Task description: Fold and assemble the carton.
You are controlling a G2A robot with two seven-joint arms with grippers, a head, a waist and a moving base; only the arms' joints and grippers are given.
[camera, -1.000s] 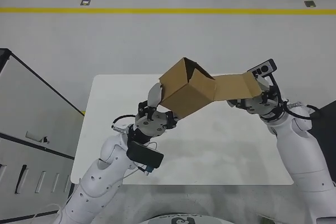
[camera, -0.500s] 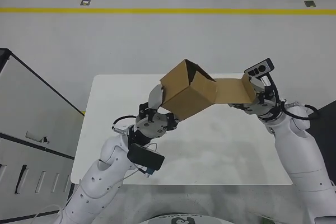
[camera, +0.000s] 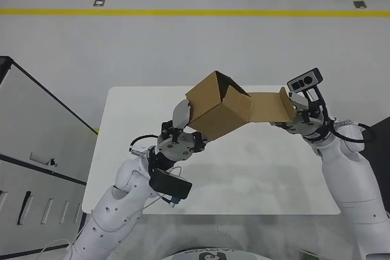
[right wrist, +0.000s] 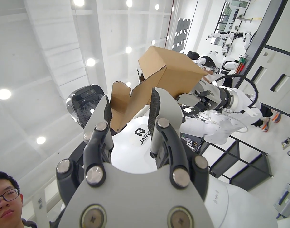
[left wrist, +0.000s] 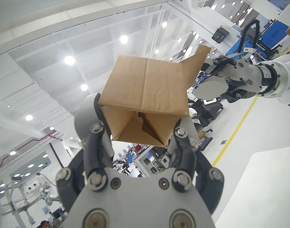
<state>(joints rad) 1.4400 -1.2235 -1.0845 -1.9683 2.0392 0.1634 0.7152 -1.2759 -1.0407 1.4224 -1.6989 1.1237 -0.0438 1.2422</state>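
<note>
Left gripper first: its two smooth grey metal fingers are clamped across the lower end of the brown corrugated-cardboard carton, one pad on each side wall. Right at those fingertips the bottom flaps fold inward, meeting in a slanted seam with a small dark gap. Above them sits a flat, lightly creased panel with one straight fold line down its middle.

From above, the left gripper holds the carton at the box's 7 o'clock corner. The carton is up in the air, tilted, over the 12 o'clock half of the white rectangular table, clear of its matte top. Its open mouth shows as a dark triangle at the box's 1 o'clock.

Out toward 3 o'clock, a long brown cardboard flap stretches flat from the box to the right gripper.

On the right wrist view, the right gripper has its fingers part open around the flap. The ribbed black pads stand apart on either side, and the flap's bent end tab stands up between them. The boxy body of the carton is beyond, sharp-edged.
</note>
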